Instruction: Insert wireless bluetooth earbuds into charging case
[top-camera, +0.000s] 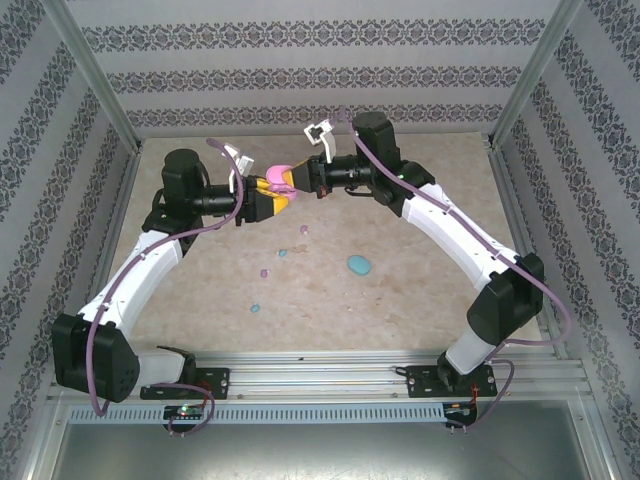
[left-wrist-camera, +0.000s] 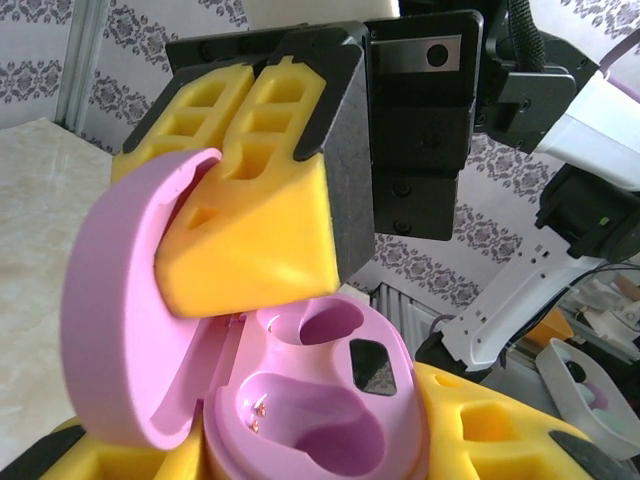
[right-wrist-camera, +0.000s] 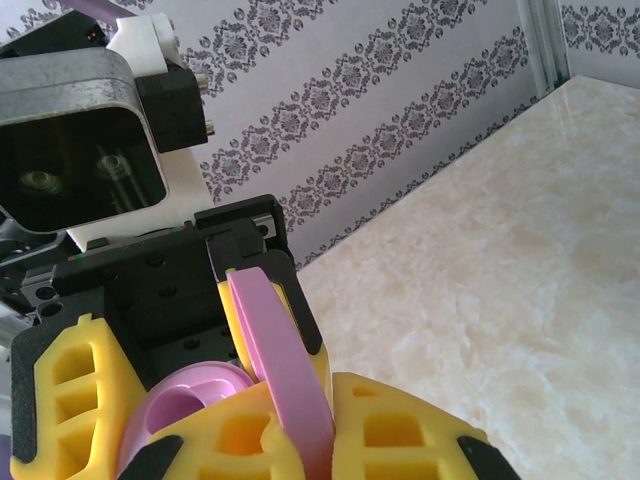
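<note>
Two arms raised, meeting mid-air; left hand (top-camera: 272, 203) pinching pink charging case (left-wrist-camera: 320, 400), right hand (top-camera: 298, 180) pinching its open lid (right-wrist-camera: 285, 370)

We see a pink case (left-wrist-camera: 330, 400) of smooth satin plastic, with a glossy dark window toward 2 o'clock. The yellow fingers (left-wrist-camera: 250, 250) look matt plastic. The table (right-wrist-camera: 520, 250) looks smooth, marble-patterned.

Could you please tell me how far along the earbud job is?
Done: the pink case is open, its base in the left end effector, its lid pinched by the right end effector. In hand: holding it open; both wells look empty. Left: all four earbuds lie on the table near the blue case, none inserted.
</note>
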